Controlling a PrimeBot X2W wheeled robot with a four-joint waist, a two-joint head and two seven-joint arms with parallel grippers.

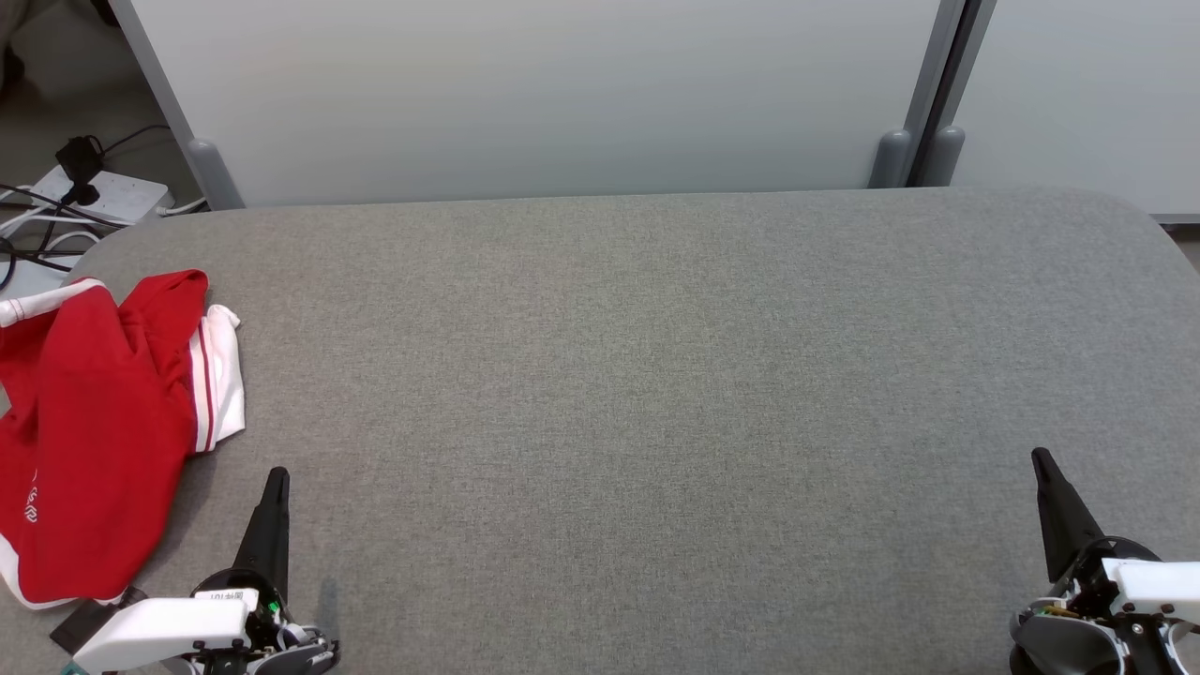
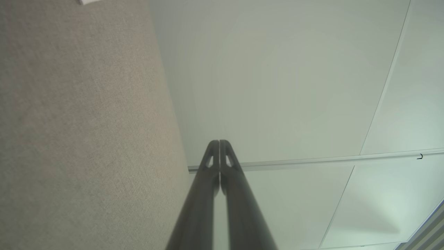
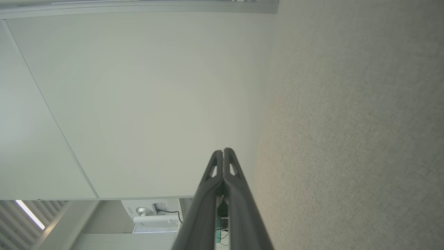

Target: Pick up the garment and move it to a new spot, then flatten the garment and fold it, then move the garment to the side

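A red garment (image 1: 89,441) with white trim lies crumpled at the left edge of the grey fabric table (image 1: 637,394), partly hanging over that edge. My left gripper (image 1: 277,476) rests at the lower left, just right of the garment and apart from it, its fingers shut with nothing between them. My right gripper (image 1: 1039,459) sits at the lower right, far from the garment, also shut and empty. The left wrist view has the left gripper (image 2: 219,142) with tips pressed together, and the right wrist view has the right gripper (image 3: 223,151) closed the same way.
White partition panels (image 1: 562,94) stand behind the table's far edge. A power strip with cables (image 1: 94,192) lies on the floor at the back left. The wide grey tabletop stretches between the two grippers.
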